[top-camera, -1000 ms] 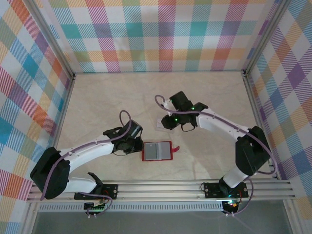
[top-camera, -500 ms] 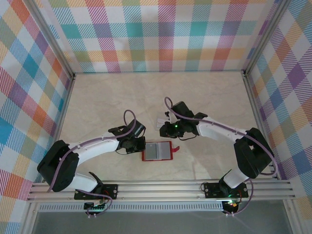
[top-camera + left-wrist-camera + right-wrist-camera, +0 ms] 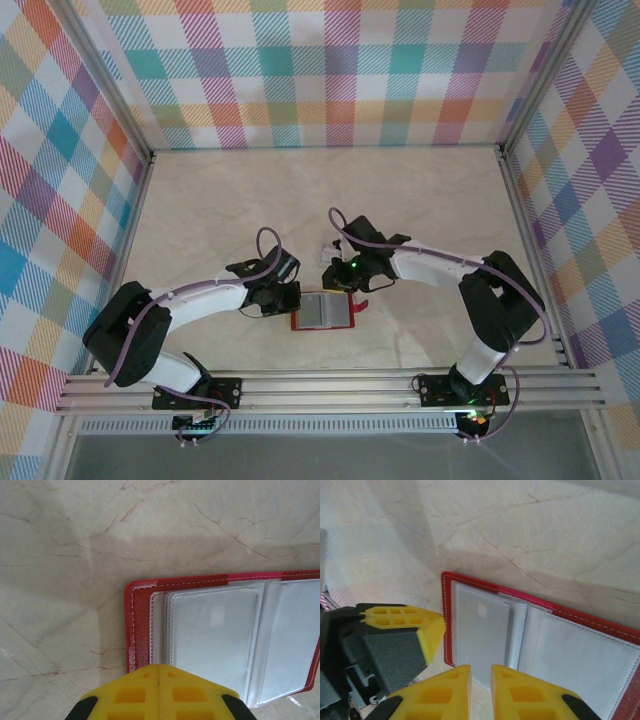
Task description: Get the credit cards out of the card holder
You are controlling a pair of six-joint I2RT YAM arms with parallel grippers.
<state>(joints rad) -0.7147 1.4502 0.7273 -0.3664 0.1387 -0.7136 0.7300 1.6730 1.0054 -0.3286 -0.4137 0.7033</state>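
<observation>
Near the front of the desk [image 3: 230, 210], between the two arms: the card holder [image 3: 131, 630] lies open and flat, red cover down, clear pockets up, snap tab [image 3: 360, 305] toward the right arm.

Credit cards [image 3: 215, 640]: a pale sheet shows behind the clear plastic of the left-side pocket stack, so judged not yet all out; some pale cards already lie on the desk behind the holder. Count cannot be told.

Left gripper [image 3: 159, 690]: jaws pressed together, holding nothing, tip at the holder's left red border. Contact with the border cannot be told. Judged to sit there as a hold-down, so the holder won't slide or fold shut when a card is tugged.

Right gripper [image 3: 481, 682]: jaws nearly together with a narrow slit between them, nothing seen in it. The tip hangs over the edge of that same pocket stack, close beside the left tip.

Judged step: lining up on a pocket mouth to pinch a card edge.

Risk: the slit catches the plastic sleeve rather than the card.
</observation>
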